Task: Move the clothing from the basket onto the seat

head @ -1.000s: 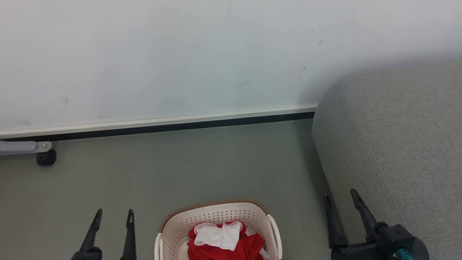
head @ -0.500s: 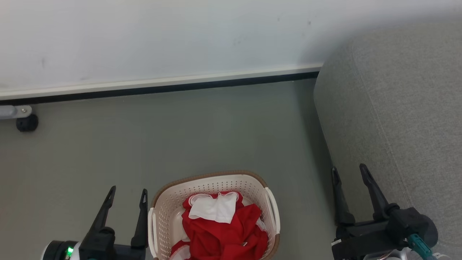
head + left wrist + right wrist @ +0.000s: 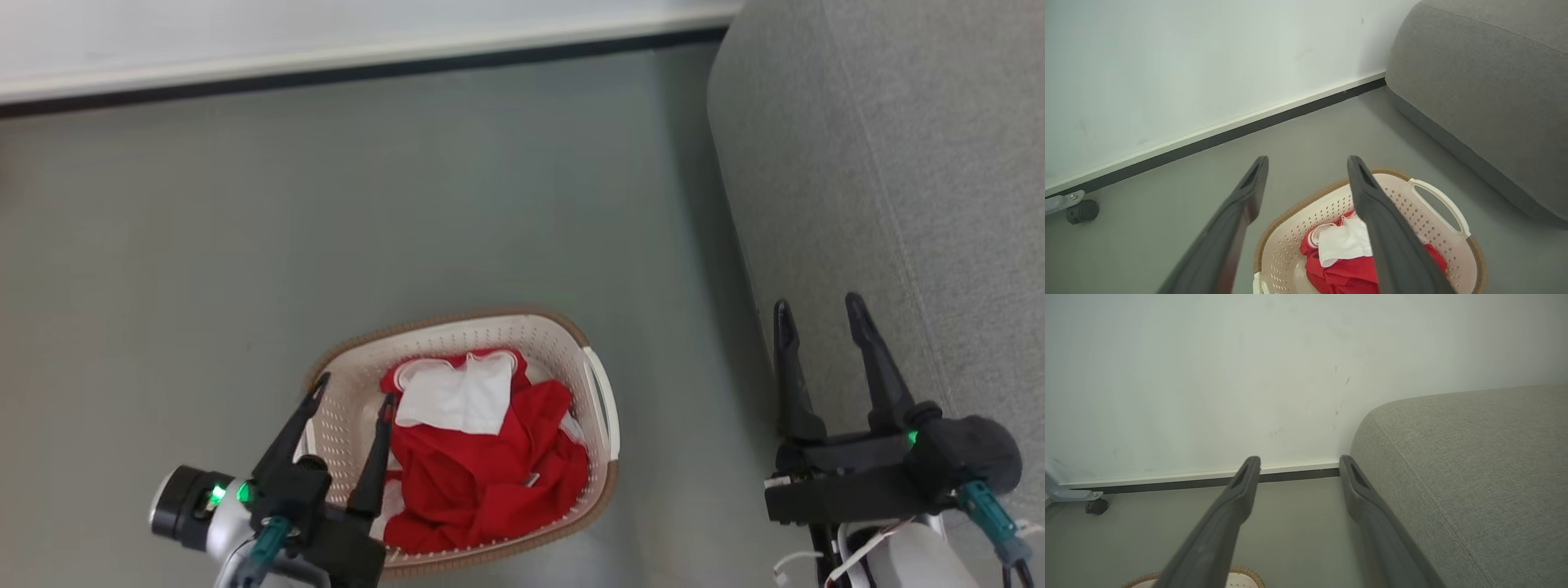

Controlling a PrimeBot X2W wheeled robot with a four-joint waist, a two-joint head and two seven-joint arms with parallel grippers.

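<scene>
Looking down at a grey floor (image 3: 326, 204). At lower centre, a cream basket (image 3: 602, 400) holds a heap of red clothing (image 3: 482, 482) with a white panel on top. The left gripper (image 3: 357, 388), lower left, hovers over the basket's left rim, its 2 fingers apart and empty. The right gripper (image 3: 818, 302), lower right, is also spread and empty, beside the grey seat (image 3: 898, 163) along the right side. No garment is gripped or on the seat's visible part; the whole move remains.
</scene>
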